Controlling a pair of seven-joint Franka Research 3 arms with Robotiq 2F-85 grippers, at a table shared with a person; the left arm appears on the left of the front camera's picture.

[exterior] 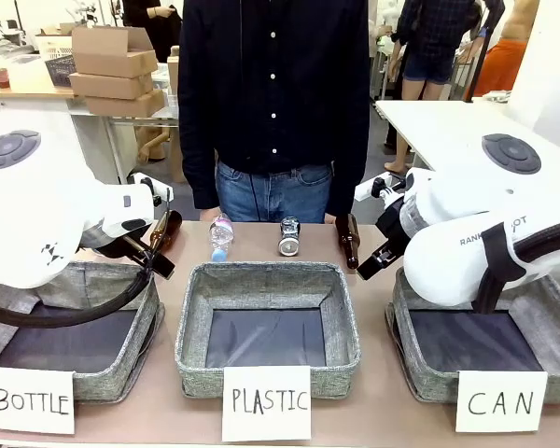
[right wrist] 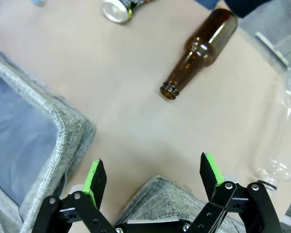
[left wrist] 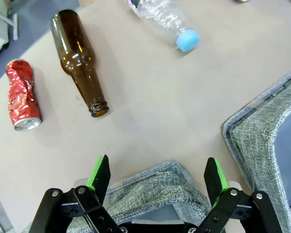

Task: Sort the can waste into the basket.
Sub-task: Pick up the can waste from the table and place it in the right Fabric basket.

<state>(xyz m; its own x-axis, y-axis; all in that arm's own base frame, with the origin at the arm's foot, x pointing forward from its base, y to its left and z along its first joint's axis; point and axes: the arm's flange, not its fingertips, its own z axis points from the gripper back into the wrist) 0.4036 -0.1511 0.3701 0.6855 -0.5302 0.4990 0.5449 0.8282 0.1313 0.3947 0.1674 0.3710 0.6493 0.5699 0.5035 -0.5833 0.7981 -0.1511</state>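
Ahead of the right fingers (right wrist: 96, 178) and off toward their left side, the black and silver can (right wrist: 117, 8) lay on the table (right wrist: 136, 111), one end turned back at them. Those fingers stood wide apart and empty, over a corner of the basket (exterior: 403, 347) carded CAN. The red can (left wrist: 22, 94) lay far left of the left fingers (left wrist: 101, 174), which were also wide and empty. Its long axis ran along their reach, past a brown bottle (left wrist: 80, 63). The right arm seemed better placed.
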